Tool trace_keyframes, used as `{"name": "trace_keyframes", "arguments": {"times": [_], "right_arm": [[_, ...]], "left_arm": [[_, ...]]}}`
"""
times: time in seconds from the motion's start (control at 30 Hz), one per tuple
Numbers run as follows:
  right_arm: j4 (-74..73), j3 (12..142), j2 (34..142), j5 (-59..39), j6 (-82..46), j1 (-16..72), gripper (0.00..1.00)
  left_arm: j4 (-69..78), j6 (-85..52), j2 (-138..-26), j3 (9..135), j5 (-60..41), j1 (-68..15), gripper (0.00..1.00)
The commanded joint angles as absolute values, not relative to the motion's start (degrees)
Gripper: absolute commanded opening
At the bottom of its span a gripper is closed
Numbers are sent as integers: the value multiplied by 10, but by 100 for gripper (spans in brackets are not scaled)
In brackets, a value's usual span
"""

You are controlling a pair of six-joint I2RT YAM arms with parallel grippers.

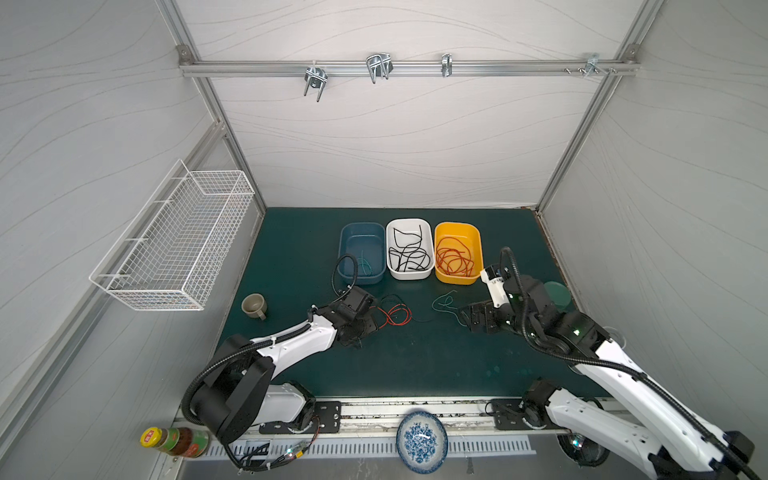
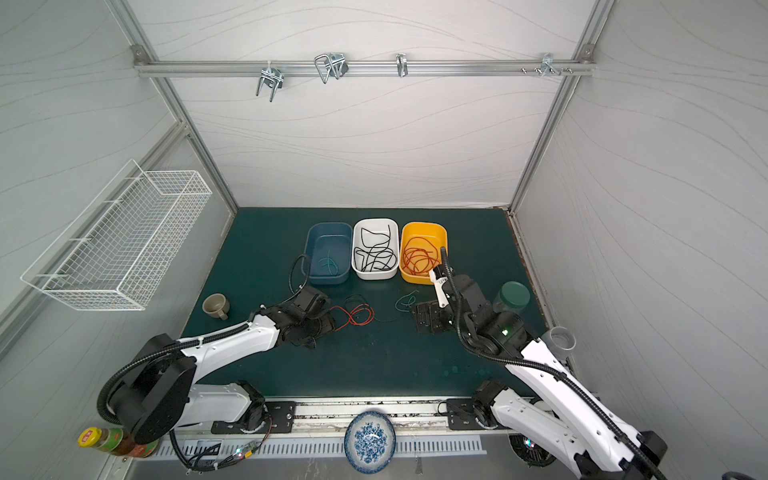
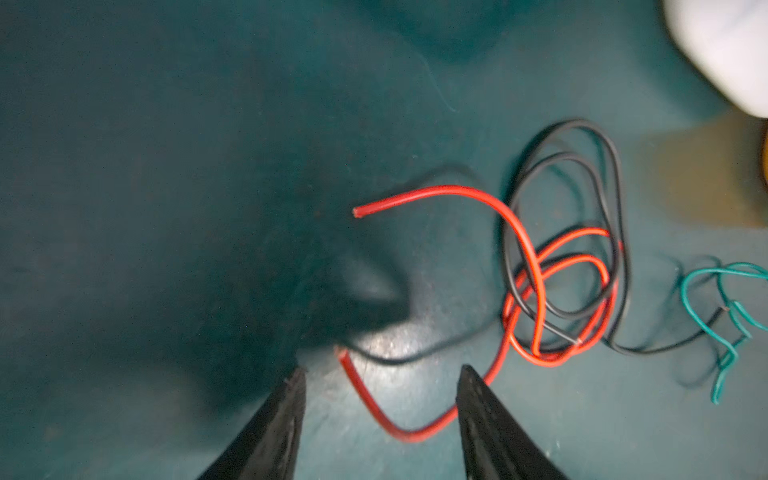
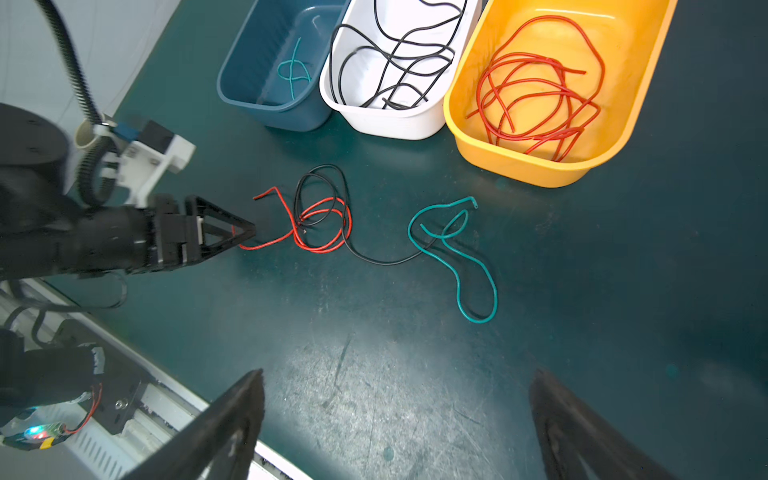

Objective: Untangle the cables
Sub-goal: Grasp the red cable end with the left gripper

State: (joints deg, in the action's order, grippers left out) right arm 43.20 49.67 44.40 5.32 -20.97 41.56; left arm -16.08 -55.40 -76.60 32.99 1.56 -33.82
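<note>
Three tubs sit in a row toward the far edge of the bench (image 1: 415,365). The blue tub (image 4: 274,114) holds one green wire, the white tub (image 4: 395,124) black ones, the yellow tub (image 4: 519,166) red. A jar (image 2: 513,296) stands by the right edge beside my right arm, and a cup (image 1: 253,306) near the left edge. Mid-bench lie the loose cables (image 1: 395,316): the red cable (image 3: 444,190) is looped with the black cable (image 4: 376,262), which trails into the green cable (image 4: 478,320). My left tool (image 3: 382,370) is half open astride a red end, not gripping. My right tool (image 4: 397,372) gapes wide, empty.
</note>
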Motion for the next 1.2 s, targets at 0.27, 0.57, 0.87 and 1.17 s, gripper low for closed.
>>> {"name": "trace_keyframes", "arguments": {"times": [0.27,0.57,0.87,1.17], "right_arm": [[480,496,393,53,-213,420,99],[476,492,392,50,-211,420,99],[464,490,393,28,-207,420,99],[440,486,387,-27,-200,423,99]], "left_arm": [[-116,-570,-803,352,26,-340,19],[-188,-564,-726,379,51,-340,0],[-338,-492,-636,483,50,-341,0],[-425,-442,-624,596,7,-340,0]]}}
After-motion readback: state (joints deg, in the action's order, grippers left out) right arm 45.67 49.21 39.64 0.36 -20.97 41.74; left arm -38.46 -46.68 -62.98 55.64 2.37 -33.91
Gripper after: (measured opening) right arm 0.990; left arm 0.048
